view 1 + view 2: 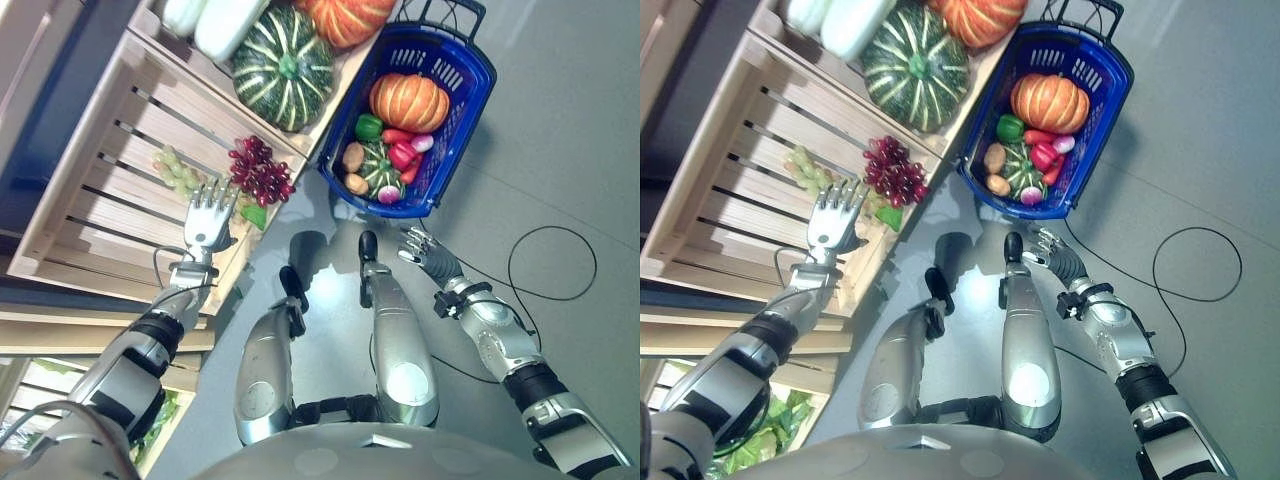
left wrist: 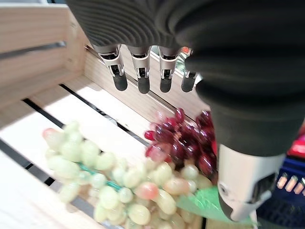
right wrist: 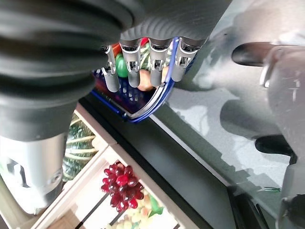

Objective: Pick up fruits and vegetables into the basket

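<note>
The blue basket on the floor already held a pumpkin and small vegetables. Red grapes and green grapes lay in the wooden crate, under the empty, straight-fingered left robot hand. The right robot hand hung relaxed near the basket.

The orange pumpkin on the shelf runs off the top edge, and so do the pale gourds next to it. The left hand covers part of the green grapes, so where that bunch ends is hidden. Down in the blue basket the small pieces lie packed under the orange squash. In the left wrist view the nearest green grapes are a blur
</note>
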